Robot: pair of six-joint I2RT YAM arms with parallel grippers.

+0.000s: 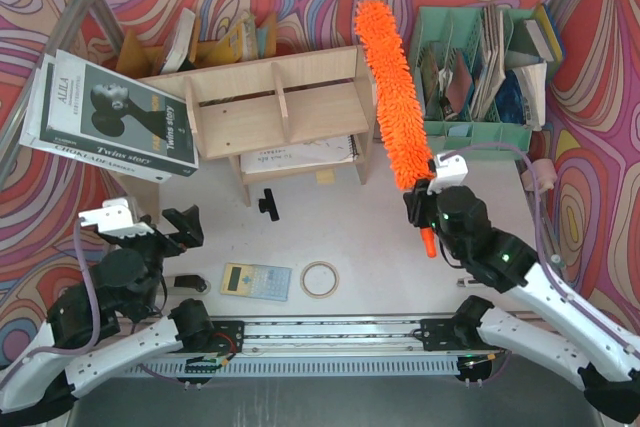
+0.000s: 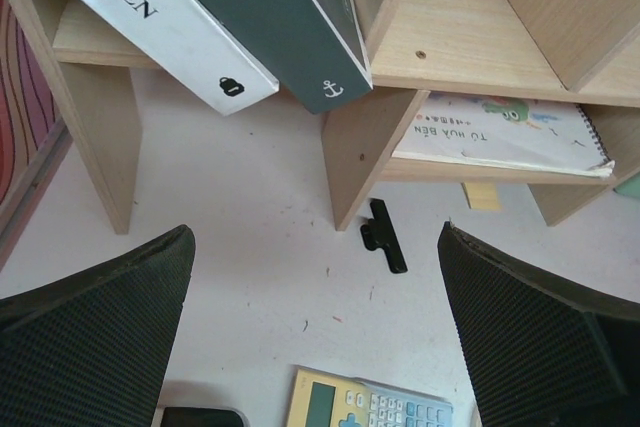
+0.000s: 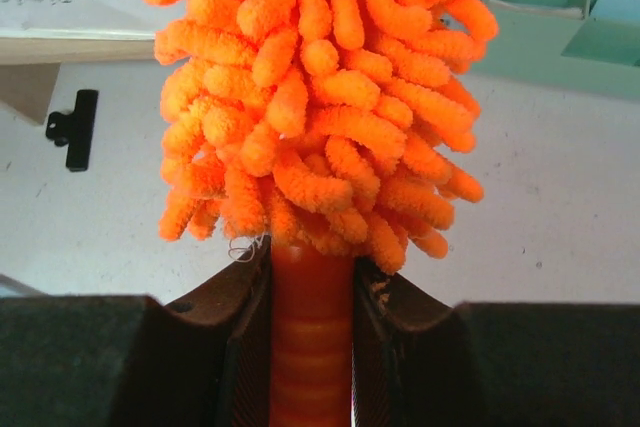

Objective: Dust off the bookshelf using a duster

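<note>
Right gripper (image 3: 310, 367) is closest up in its own wrist cam, pinched tight on the smooth handle of the duster (image 3: 320, 97), right under where the fluffy orange head starts.

From overhead that gripper sits around 4 o'clock on the table (image 1: 380, 247). The duster runs from it up toward 12 o'clock, slanted a bit left. Its head lies along the right side panel of the bookshelf (image 1: 275, 112), with the tip poking past the top tier. Honestly can't tell if the fluff is actually touching the wood or just overlapping it from this angle.

Left gripper (image 1: 170, 232) hangs at about 8 o'clock with its jaws spread wide, nothing between them. Its wrist cam looks at the shelf's lower tier.

Other stuff:
- Two big books (image 1: 110, 117) lean tilted on the shelf's left end, at 10 o'clock.
- A spiral notebook (image 1: 300, 154) lies flat on the lower tier.
- A black binder clip (image 1: 268, 205) sits on the table just at the shelf's 6 o'clock, near the middle leg.
- A calculator (image 1: 256, 280) is at 7 o'clock and a ring of tape (image 1: 320, 278) at 6, side by side but apart.
- The mint-green organiser (image 1: 480, 132) stuffed with booklets is at 2 o'clock, just right of the duster head.
</note>
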